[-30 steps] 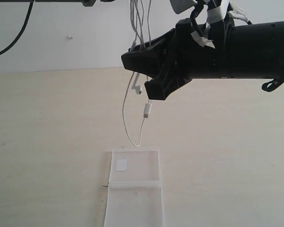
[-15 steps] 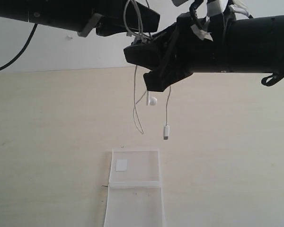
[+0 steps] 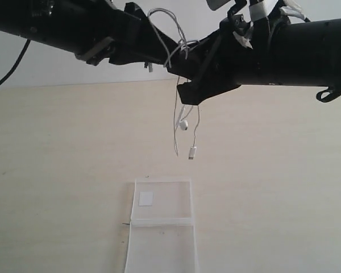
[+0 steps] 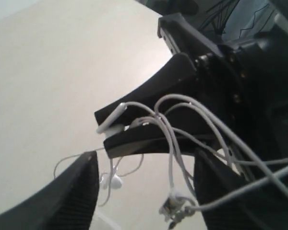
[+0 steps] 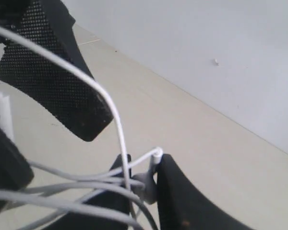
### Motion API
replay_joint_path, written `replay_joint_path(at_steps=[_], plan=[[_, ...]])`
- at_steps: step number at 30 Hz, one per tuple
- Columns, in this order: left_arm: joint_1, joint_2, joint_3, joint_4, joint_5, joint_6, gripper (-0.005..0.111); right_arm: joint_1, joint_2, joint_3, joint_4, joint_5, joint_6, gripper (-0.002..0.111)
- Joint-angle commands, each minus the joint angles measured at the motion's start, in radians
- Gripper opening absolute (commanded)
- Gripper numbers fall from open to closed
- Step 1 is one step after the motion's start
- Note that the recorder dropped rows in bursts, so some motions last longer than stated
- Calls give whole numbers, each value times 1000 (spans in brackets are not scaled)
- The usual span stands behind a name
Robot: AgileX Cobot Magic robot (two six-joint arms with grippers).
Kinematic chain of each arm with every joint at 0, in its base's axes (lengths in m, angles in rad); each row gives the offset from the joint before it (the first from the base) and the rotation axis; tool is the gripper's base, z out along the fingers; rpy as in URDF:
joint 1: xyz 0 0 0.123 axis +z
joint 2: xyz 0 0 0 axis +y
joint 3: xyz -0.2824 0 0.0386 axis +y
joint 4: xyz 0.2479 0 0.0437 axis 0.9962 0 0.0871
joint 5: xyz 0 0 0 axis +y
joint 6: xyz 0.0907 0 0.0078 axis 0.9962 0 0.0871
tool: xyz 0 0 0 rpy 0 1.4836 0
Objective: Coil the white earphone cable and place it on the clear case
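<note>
Exterior view: the white earphone cable [image 3: 183, 125] hangs vertically in mid-air, plug [image 3: 191, 152] lowest, clear of the clear case [image 3: 162, 227], which lies flat on the pale worktop [image 3: 57, 170] before a white wall [image 3: 45, 71]. The right claw [image 3: 177, 79] pinches the cable; whether the left claw [image 4: 144, 163] grips it, I cannot tell.

bright flat light, barely any shadow on the pale bench [image 3: 57, 170], right arm [image 3: 295, 54] basically a silhouette, wrist views soft, white earphone cable [image 5: 114, 111] blurry up close

The white earphone cable [image 3: 183, 124] — smooth, glossy white plastic. The clear case [image 3: 165, 199]: transparent plastic, slight sheen. The worktop [image 3: 62, 170] — pale, matt, faint wood grain.
</note>
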Motion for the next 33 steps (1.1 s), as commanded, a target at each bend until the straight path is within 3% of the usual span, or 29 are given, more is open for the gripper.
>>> replay_joint_path(at_steps=[1,10,14,20,24,28,32,33], plan=[[3,-21,3,66,24,-56,58,-5,0,-9,6,-13,-3,0],[3,-32,3,258,168,-262,58,-5,0,-9,6,-34,-44,0],[3,-29,3,517,208,-440,58,-5,0,-11,1,-28,-98,0],[3,-29,63,656,192,-456,56,-5,-47,-13,-280,-32,-103,0],[3,-29,116,762,128,-476,39,65,-60,-49,-622,-31,-91,0],[3,-29,146,899,90,-552,25,139,-58,-49,-729,-58,-65,0],[3,-29,181,1132,87,-696,0,193,-58,-49,-933,-69,50,0],[3,-29,195,1204,85,-748,0,207,-58,-49,-1001,-79,109,0]])
